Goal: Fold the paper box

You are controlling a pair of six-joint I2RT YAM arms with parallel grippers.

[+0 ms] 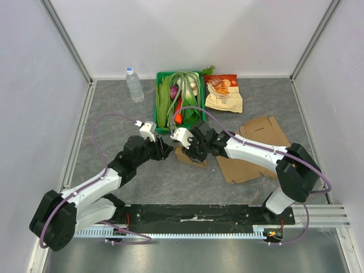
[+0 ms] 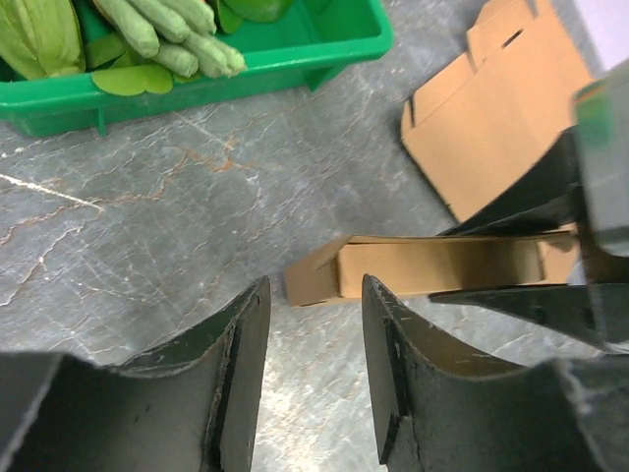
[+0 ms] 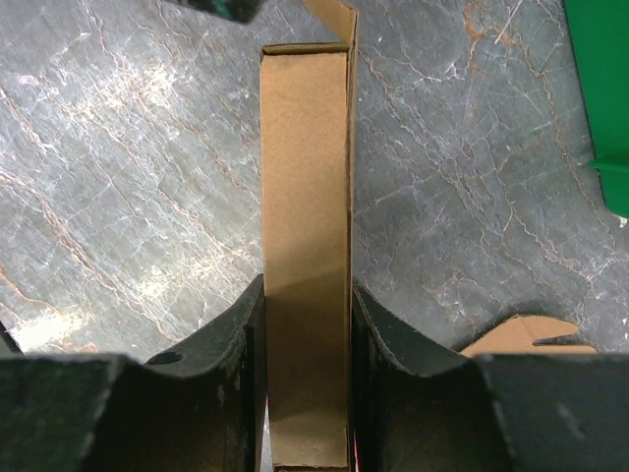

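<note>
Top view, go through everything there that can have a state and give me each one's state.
paper box, partly folded, end flap open
right gripper, shut on the paper box
left gripper, open, holding nothing
flat cardboard, unfolded, lying flat
water bottle, upright, cap on
green bin, filled with vegetables

Left arm [image 1: 96, 183] extended, jaws parted, empty; right arm [image 1: 253, 152] extended, jaws clamped.
</note>
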